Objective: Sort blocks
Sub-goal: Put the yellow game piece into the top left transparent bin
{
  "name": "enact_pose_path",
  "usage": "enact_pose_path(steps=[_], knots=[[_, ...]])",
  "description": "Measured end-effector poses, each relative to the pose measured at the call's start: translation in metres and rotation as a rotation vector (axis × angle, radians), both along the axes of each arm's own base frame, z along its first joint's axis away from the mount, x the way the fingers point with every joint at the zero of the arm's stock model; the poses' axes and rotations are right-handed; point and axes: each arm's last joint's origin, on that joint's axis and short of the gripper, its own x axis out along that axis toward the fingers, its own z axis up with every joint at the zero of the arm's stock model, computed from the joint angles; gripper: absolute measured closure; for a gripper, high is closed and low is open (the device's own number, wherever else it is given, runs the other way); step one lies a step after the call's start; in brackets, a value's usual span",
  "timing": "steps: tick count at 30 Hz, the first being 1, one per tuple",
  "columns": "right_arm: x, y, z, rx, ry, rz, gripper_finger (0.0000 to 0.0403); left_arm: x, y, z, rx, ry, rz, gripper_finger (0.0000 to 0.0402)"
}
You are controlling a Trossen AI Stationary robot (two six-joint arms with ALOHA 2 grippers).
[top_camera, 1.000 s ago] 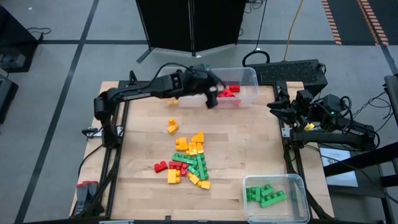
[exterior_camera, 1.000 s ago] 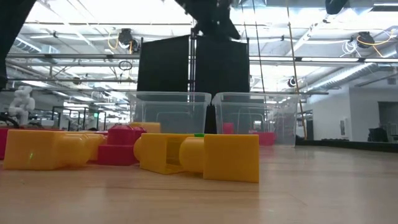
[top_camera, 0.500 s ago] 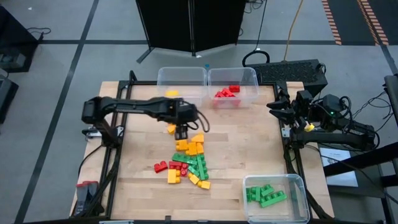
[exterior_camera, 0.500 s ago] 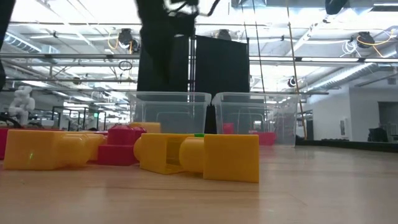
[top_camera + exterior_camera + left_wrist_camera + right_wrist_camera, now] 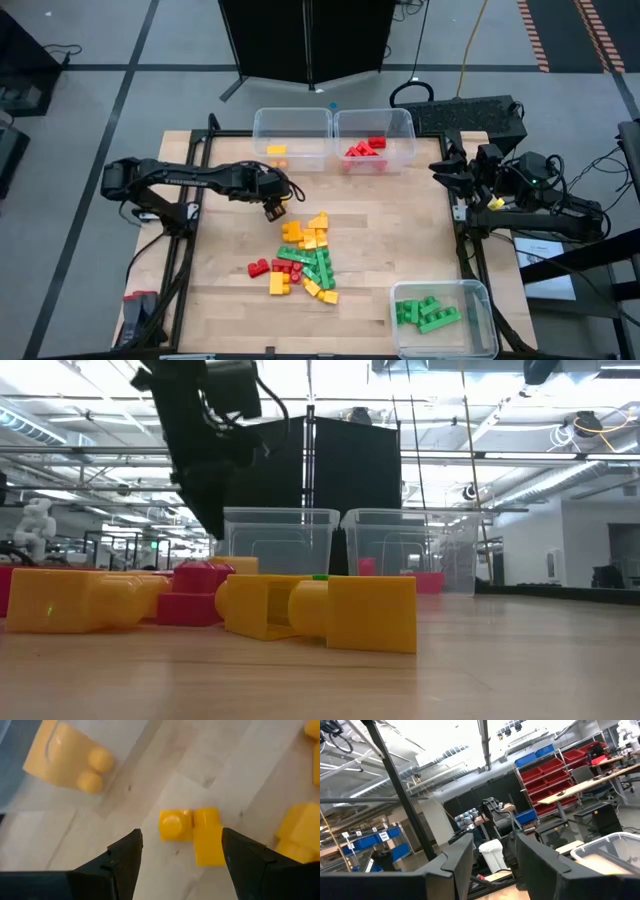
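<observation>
Red, yellow-orange and green blocks (image 5: 305,255) lie in a loose pile on the wooden table's middle. My left gripper (image 5: 276,207) hovers open just beyond the pile's far-left side, pointing steeply down. In the left wrist view its fingers (image 5: 125,855) stand either side of a small yellow block (image 5: 192,832) that lies flat on the table below, untouched. Another yellow block (image 5: 70,757) lies farther off. My right gripper (image 5: 447,172) waits open at the table's right edge, raised and pointing into the room (image 5: 492,855).
Two clear bins stand at the far edge: the left one (image 5: 292,118) holds a yellow block, the right one (image 5: 400,122) holds red blocks. A third clear bin (image 5: 480,300) with green blocks stands at the near right corner. Bare wood lies right of the pile.
My left gripper has swung from above the far bin with the red blocks toward the table's left and near side. It has come down and tipped to point more steeply at the table, and now hangs over the loose yellow blocks beside the pile. Its fingers have stayed apart.
</observation>
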Motion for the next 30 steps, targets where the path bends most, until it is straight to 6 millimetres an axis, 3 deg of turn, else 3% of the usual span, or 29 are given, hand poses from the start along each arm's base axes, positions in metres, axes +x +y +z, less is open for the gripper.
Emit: enact_pose_path(steps=[13, 21, 30], knots=[[0.0, 0.0, 0.0, 0.019, -0.001, -0.01, 0.0259, -0.013, 0.022, -0.038, 0.023, -0.034, 0.097, 0.0165], [0.0, -0.001, 0.0, 0.016, -0.001, -0.014, 0.0259, -0.01, 0.022, -0.045, -0.003, -0.104, 0.093, 0.0166], [0.0, -0.001, 0.0, 0.016, -0.002, -0.015, 0.0259, -0.007, 0.023, -0.059, -0.038, -0.062, 0.122, 0.0248]])
